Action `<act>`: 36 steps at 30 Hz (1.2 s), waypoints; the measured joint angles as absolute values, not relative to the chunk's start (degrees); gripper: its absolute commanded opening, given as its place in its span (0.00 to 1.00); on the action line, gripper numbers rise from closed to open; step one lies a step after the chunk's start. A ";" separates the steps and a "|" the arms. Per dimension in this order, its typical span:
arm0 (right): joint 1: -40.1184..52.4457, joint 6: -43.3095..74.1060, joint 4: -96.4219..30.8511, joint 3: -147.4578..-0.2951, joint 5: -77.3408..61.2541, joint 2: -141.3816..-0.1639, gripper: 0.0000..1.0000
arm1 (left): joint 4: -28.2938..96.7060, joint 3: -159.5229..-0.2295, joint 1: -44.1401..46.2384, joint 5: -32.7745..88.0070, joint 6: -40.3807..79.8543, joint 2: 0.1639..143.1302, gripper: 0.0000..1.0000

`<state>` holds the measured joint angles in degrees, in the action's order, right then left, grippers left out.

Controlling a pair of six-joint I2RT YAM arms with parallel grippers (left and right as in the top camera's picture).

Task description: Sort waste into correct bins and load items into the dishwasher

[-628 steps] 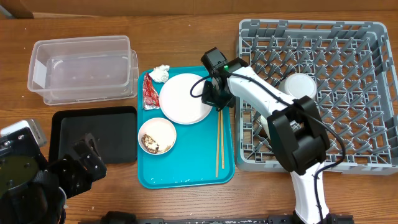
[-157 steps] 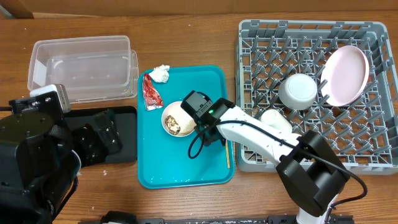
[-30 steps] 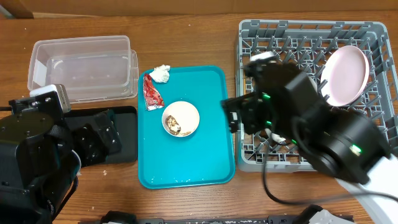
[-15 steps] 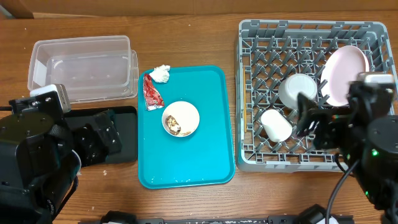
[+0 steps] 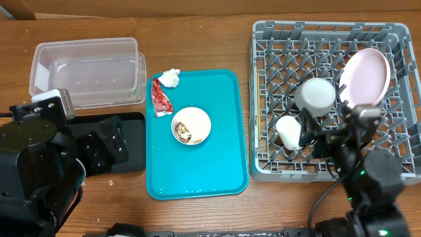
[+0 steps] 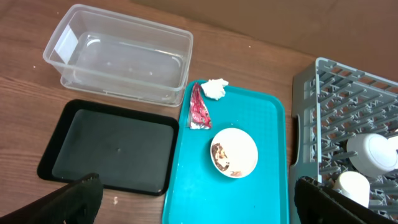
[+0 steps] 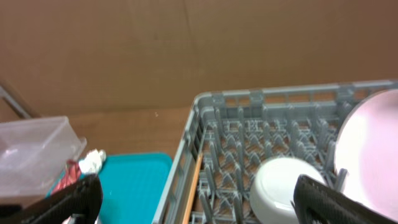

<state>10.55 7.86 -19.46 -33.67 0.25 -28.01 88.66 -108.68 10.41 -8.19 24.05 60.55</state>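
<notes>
Crockery like the small bowl (image 6: 234,152) looks light, stiff and breakable, greasy inside; I'd take its clean rim. It sits on the teal tray (image 6: 267,124), ahead between the left fingers (image 6: 74,198), spread wide and empty. The right fingers (image 7: 68,202) are spread too.

Matte black arms: the left arm (image 5: 33,174) bears a pale grey block (image 5: 54,99), the right arm (image 5: 368,178) a green light (image 5: 360,173).

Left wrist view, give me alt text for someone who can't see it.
A teal tray holds a small bowl with brown food scraps, a red wrapper and a white tissue wad. Left of it sit a clear tub and black tray; a grey dish rack stands right.
</notes>
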 measured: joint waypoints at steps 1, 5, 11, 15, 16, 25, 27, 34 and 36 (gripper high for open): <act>10.41 7.66 -17.15 -30.50 -0.27 -26.48 1.00 | 88.64 -108.68 10.41 -8.19 24.05 60.55 1.00; 10.11 7.25 -7.66 -18.13 -1.58 -18.46 1.00 | 88.68 -108.68 10.41 -8.19 24.05 60.55 1.00; 9.82 7.14 -1.37 -6.31 -2.22 -8.16 1.00 | 88.68 -108.68 10.41 -8.19 24.05 60.55 1.00; 9.78 7.05 -0.91 -1.41 -2.35 -2.02 1.00 | 88.68 -108.68 10.41 -8.19 24.05 60.55 1.00; 9.78 7.01 -1.28 -1.04 -2.33 -1.34 1.00 | 88.71 -108.68 10.41 -8.19 24.05 60.55 1.00; 9.78 7.01 -2.04 -1.04 -2.33 -0.84 1.00 | 88.68 -108.68 10.41 -8.19 24.05 60.55 1.00; 9.78 7.01 -4.73 -1.04 -2.33 -0.86 1.00 | 88.68 -108.68 10.41 -8.19 24.05 60.55 1.00; 9.78 7.01 -4.82 -1.04 -2.33 -0.86 1.00 | 88.68 -108.68 10.41 -8.19 24.05 60.55 1.00; 9.78 6.98 -4.80 -1.04 -2.33 -0.86 1.00 | 88.68 -108.68 10.41 -8.19 24.05 60.55 1.00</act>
